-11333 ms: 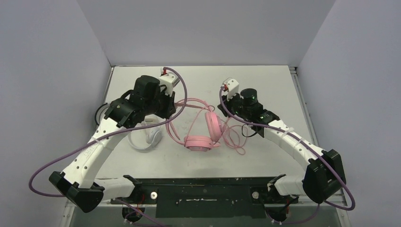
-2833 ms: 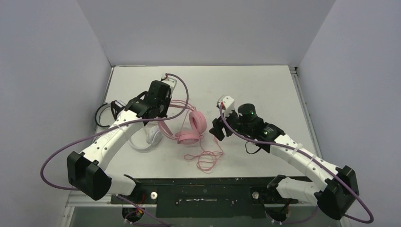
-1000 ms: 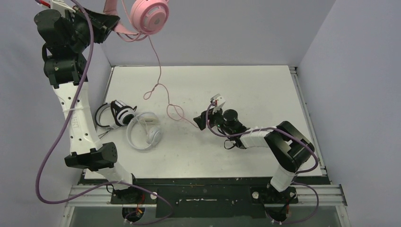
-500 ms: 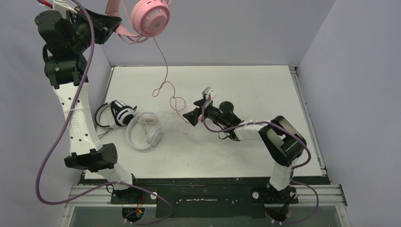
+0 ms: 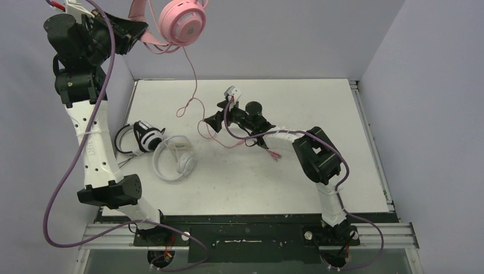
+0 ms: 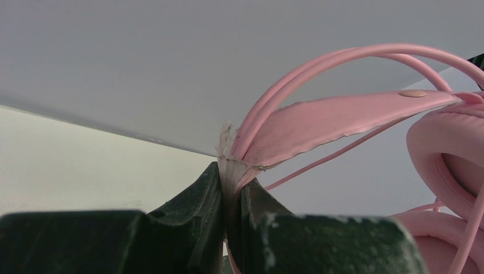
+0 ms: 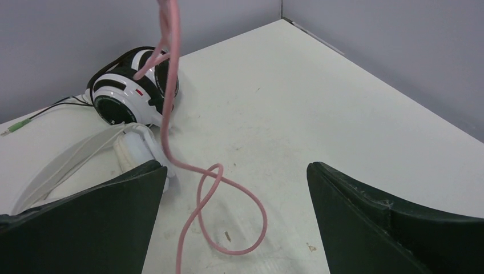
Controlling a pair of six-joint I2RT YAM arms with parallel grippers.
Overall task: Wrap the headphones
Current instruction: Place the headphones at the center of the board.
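High at the far left, well above the white desk (image 5: 319, 103), the pink over-ear headset (image 5: 182, 23) (image 6: 342, 114) is held aloft by the left gripper (image 5: 132, 27) (image 6: 231, 185), which is closed around the headband, its frayed padding and pink frame tubes together. Below it, at the left of the desk, the black-and-white headset (image 5: 145, 137) (image 7: 134, 94) and the all-white headset (image 5: 174, 162) (image 7: 85, 154) are lying side by side, untouched. The thin pink cable (image 5: 192, 74) (image 7: 167, 114) hangs down from the raised headset and is curled into a small loop on the desk, its tail lying further right. The right gripper (image 5: 212, 121) (image 7: 237, 188) is set low beside that loop with its fingers spread wide, nothing being touched. If it were closed here, the slack hanging strand could be missed, or only one side of the loop caught and pulled into a knot. A sideways pull could also swing the headset and load the hold above.
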